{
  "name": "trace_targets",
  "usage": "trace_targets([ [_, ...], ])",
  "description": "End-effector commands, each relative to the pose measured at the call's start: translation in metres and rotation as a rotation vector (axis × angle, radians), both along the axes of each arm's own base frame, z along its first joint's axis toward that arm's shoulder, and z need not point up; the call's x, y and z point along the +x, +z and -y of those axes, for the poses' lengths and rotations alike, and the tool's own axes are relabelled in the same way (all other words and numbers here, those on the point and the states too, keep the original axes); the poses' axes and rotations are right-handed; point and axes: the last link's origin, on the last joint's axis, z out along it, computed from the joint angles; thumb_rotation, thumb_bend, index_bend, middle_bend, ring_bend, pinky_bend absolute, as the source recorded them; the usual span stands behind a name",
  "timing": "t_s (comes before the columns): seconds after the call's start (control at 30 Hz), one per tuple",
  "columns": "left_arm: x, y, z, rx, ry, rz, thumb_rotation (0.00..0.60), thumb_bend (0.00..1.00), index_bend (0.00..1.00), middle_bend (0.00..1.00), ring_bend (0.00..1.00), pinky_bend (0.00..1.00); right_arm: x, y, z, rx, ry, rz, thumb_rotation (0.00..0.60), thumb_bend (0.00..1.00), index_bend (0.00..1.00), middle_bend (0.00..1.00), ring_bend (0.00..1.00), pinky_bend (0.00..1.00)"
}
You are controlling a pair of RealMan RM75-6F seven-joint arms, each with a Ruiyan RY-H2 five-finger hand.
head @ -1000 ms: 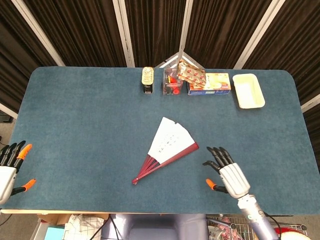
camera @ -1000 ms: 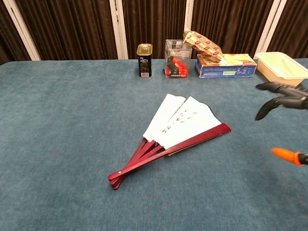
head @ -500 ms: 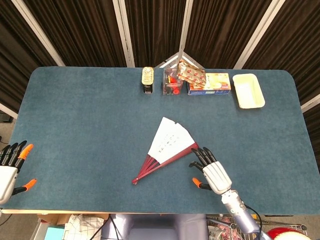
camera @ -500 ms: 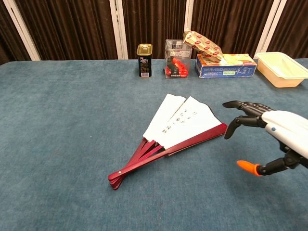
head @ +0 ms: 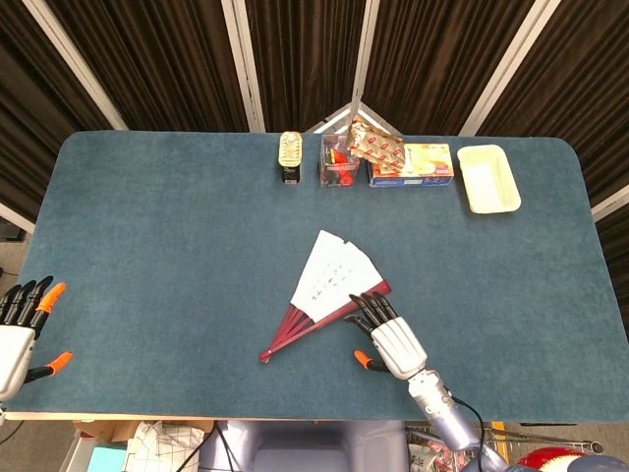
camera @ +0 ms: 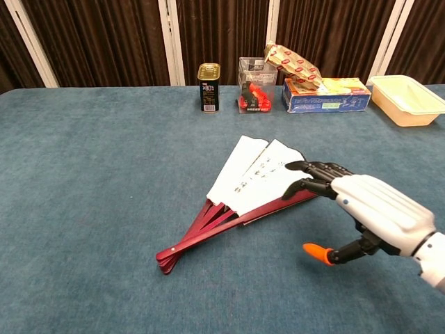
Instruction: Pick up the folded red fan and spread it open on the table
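From the head view, the fan (head: 329,292) lies near the middle of the table (head: 147,246), partly spread: white leaf fanned out, red ribs gathered toward the pivot at lower left. The right hand (head: 384,332) is over the fan's right guard stick, fingers apart and holding nothing, fingertips (head: 366,303) at or just above the stick; contact cannot be told. The left hand (head: 18,329) waits at the table's left edge, fingers spread, empty. I judge the step to be widening the spread; the next move calls for carrying the open hand further left over the fan, to bring the guard between fingers and thumb.

From the chest view, the right hand (camera: 361,209) reaches over the fan (camera: 257,177) with the thumb hanging free. Dark writing on the leaf is unreadable. A can (camera: 209,86) at the back reads "80%".
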Motion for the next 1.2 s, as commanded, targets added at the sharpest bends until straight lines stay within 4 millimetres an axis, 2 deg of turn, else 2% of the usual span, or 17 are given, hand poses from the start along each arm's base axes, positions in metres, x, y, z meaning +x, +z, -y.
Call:
trace_targets([
  [0.03, 0.000, 0.000, 0.000, -0.001, -0.002, 0.001, 0.600, 0.00, 0.00, 0.00, 0.00, 0.00, 0.005, -0.005, 0.002, -0.008, 0.015, 0.013, 0.600, 0.30, 0.19, 0.09, 0.01, 0.00],
  [0.3, 0.001, -0.001, -0.001, -0.001, -0.004, 0.003, 0.600, 0.00, 0.00, 0.00, 0.00, 0.00, 0.012, -0.019, 0.008, -0.018, 0.004, 0.031, 0.600, 0.30, 0.19, 0.09, 0.01, 0.00],
  [0.7, 0.000, 0.000, -0.002, 0.004, 0.007, 0.009, 0.600, 0.00, 0.00, 0.00, 0.00, 0.00, 0.038, -0.041, 0.008, -0.004, 0.032, 0.106, 0.600, 0.30, 0.41, 0.11, 0.01, 0.00],
  [1.2, -0.001, 0.002, -0.003, 0.007, 0.006, 0.011, 0.600, 0.00, 0.00, 0.00, 0.00, 0.00, 0.057, -0.064, 0.012, 0.004, 0.053, 0.097, 0.600, 0.30, 0.44, 0.13, 0.01, 0.00],
])
